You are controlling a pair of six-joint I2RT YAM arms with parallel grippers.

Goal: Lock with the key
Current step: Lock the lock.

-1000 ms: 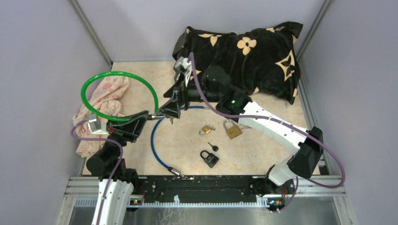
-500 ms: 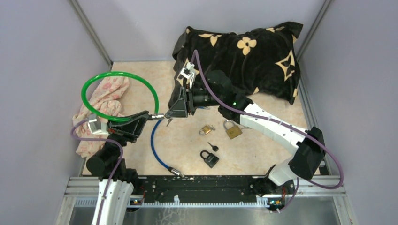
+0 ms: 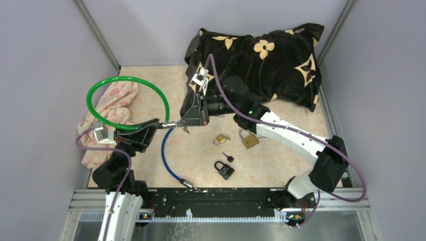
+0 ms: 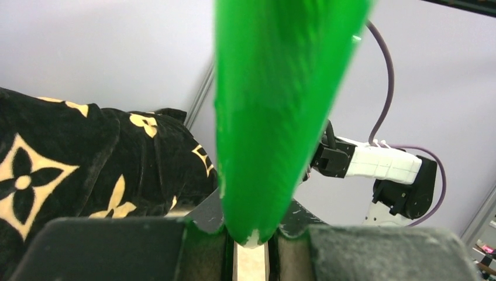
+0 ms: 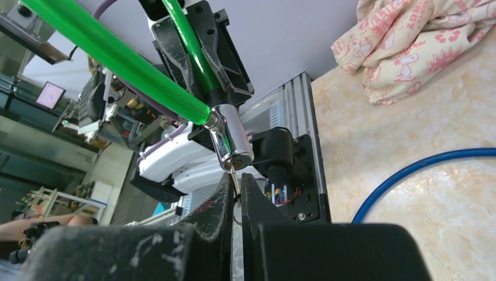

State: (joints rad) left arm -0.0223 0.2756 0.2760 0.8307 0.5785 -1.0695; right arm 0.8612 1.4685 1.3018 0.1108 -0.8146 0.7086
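Note:
A green cable lock loops above the table's left side, ending in a chrome lock cylinder. My left gripper is shut on the green cable just behind that cylinder and holds it up. In the right wrist view a small key sits in the face of the chrome cylinder. My right gripper is shut on the key's shank, its fingertips just below the cylinder. From above, the right gripper meets the cylinder end-on.
A blue cable curves across the floor below the grippers. Two brass padlocks, a black padlock and a small black key lie centre. A black patterned pillow lies at the back and a pink cloth at the left.
My right gripper has turned at the wrist and gone from wide open to shut on the key at the cylinder. The left gripper and green cable have stayed put.

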